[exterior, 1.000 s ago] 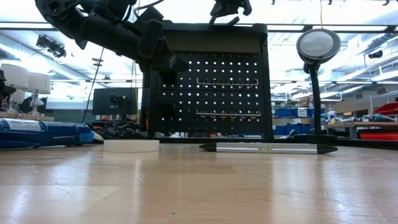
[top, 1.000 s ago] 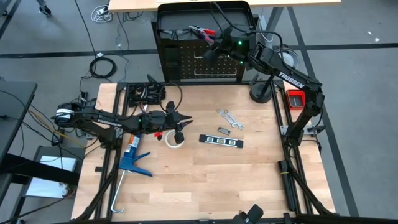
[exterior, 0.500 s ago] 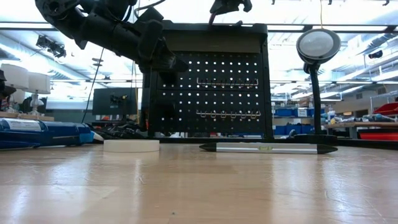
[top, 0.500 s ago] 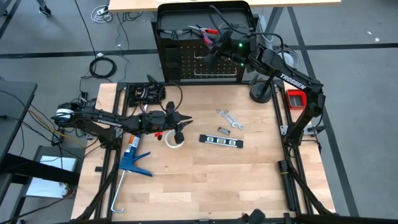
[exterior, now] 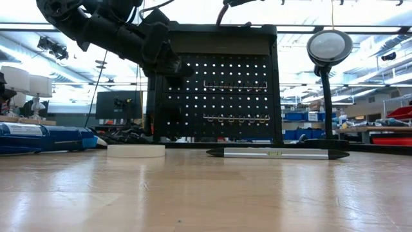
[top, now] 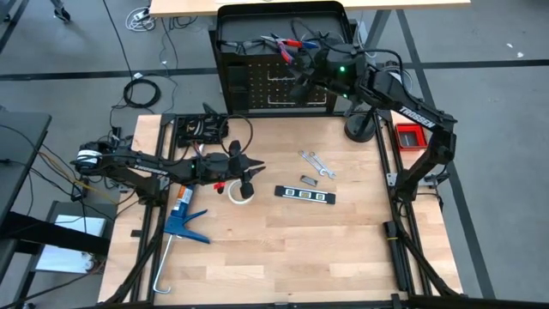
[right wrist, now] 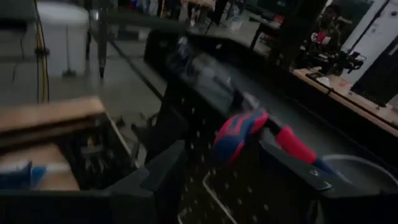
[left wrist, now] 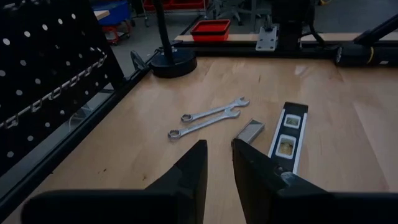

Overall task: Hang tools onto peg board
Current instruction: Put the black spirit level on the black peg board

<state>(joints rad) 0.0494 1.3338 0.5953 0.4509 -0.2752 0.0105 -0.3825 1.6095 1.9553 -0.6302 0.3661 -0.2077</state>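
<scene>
Both wrenches (top: 316, 163) lie mid-table, well clear of table edges (top: 257, 287).

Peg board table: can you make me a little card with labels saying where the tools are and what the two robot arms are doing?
Peg board: upright at the table's far edge
Red-handled pliers: up at the board's top
Right end effector: at the pliers, fingers apart
Left end effector: above the table near the tape roll, holding nothing
Tape roll: flat on the table
Wrenches: two, side by side on the table
Black bar: on the table near the wrenches
Not yet hung: tape roll, wrenches, black bar
</scene>
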